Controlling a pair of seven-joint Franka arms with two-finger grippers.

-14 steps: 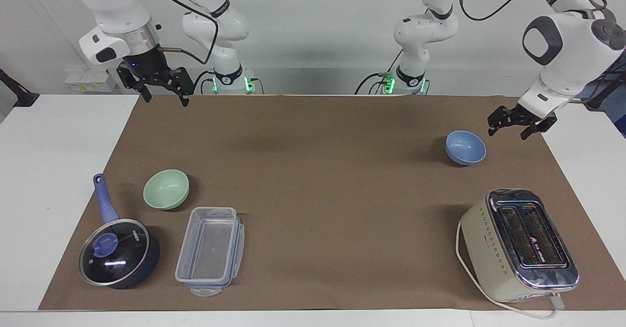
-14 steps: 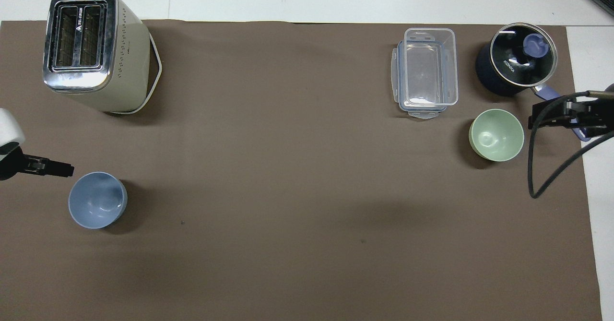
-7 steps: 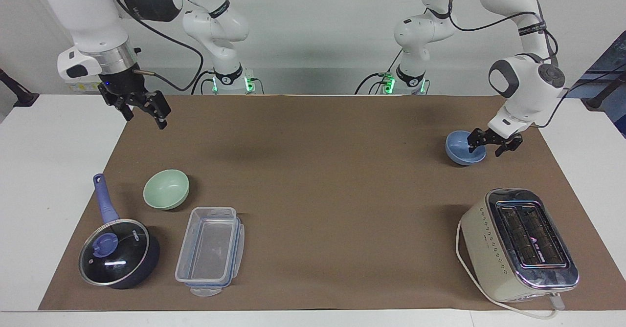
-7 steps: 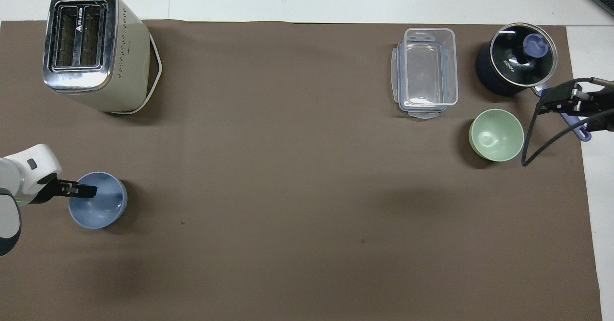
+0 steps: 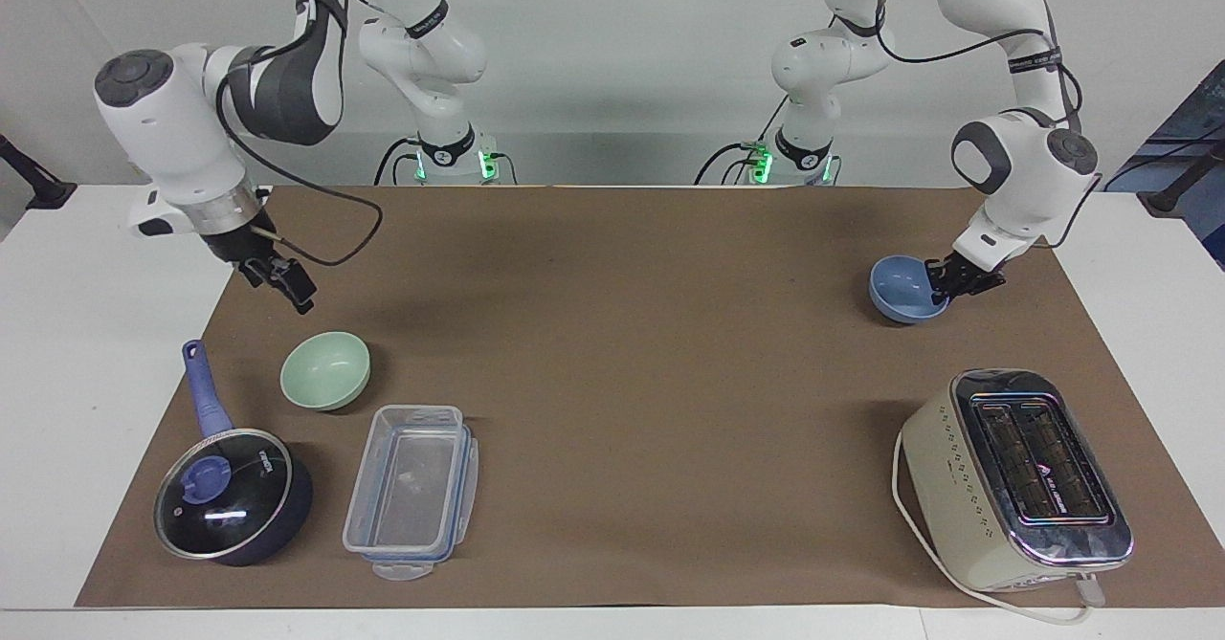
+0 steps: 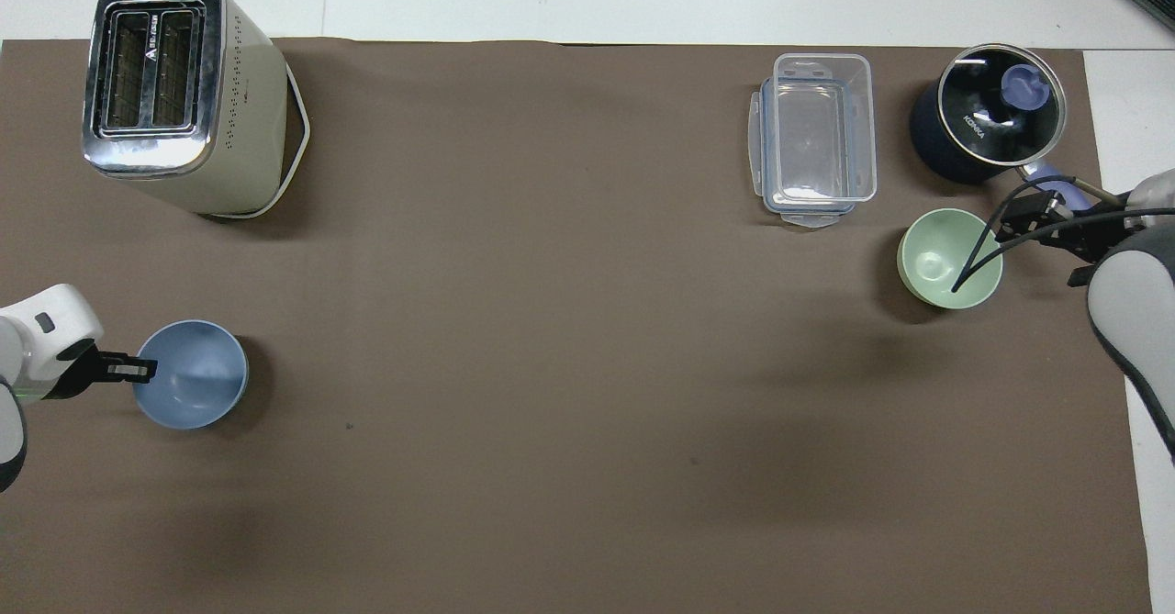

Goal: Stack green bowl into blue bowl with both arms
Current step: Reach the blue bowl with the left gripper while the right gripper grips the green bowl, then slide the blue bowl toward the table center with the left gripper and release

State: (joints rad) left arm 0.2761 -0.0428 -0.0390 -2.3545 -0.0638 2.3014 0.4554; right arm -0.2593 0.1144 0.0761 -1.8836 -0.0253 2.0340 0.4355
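Note:
The blue bowl [image 5: 900, 294] [image 6: 195, 375] sits on the brown mat toward the left arm's end of the table. My left gripper [image 5: 941, 286] [image 6: 142, 371] is low at the bowl's outer rim and shut on it. The green bowl [image 5: 325, 369] [image 6: 945, 261] stands upright and empty on the mat toward the right arm's end. My right gripper [image 5: 297, 294] [image 6: 1010, 221] hangs in the air over the mat just beside the green bowl, clear of it, and its black cable crosses over the bowl in the overhead view.
A dark blue lidded saucepan [image 5: 230, 496] [image 6: 987, 114] and a clear plastic container [image 5: 412, 482] [image 6: 817, 137] stand beside the green bowl, farther from the robots. A cream toaster [image 5: 1014, 477] [image 6: 174, 91] stands farther out than the blue bowl.
My left gripper came down from beside the blue bowl and closed on its rim; the bowl shifted slightly. My right gripper dropped and moved toward the green bowl.

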